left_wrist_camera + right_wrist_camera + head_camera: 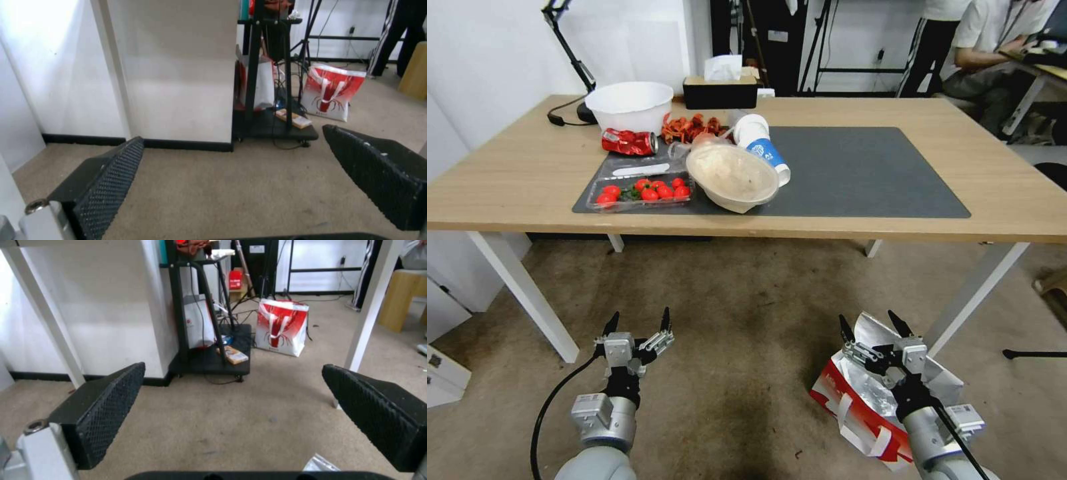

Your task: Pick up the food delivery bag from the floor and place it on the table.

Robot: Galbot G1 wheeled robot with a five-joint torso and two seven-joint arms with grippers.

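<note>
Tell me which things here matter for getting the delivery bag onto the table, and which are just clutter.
Job:
food delivery bag on the floor
table
right gripper, open above the bag
left gripper, open

Clutter:
cherry tomato tray
crushed can
white bowl
tissue box

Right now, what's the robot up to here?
Nothing is held yet. The red and white food delivery bag with silver foil lining sits on the brownish-grey carpet floor, by a white leg of the light-wood table. The right gripper hangs open just above the bag's open top. The left gripper, also open, hovers over bare carpet on the other side. Food clutter covers the left part of the table's dark grey mat.
</note>
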